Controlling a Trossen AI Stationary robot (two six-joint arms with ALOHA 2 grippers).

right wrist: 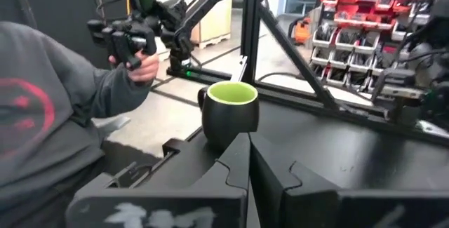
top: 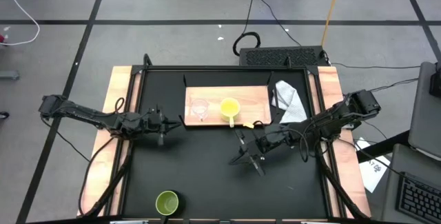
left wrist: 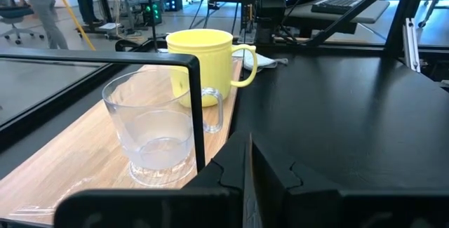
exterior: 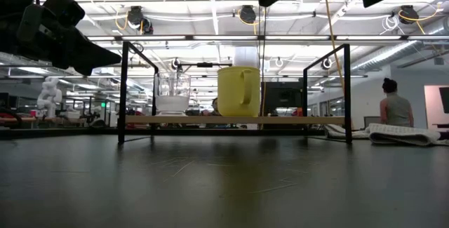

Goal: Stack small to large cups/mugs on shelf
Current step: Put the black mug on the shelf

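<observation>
On shelf point(top: 251, 100) glass cup point(top: 199, 109), yellow mug point(top: 229, 107), green mug point(top: 167, 202) at table's near edge

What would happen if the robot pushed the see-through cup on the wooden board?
The clear cup looks like smooth glass or plastic, so it would probably slide on the wooden board rather than roll. It stands upright on a flat base, so a low push likely won't tip it. If glass, it could break if knocked off, and the yellow mug close beside it might get bumped.

Glass point(top: 200, 109), yel mug point(top: 229, 107) on shelf point(top: 255, 100)
</observation>
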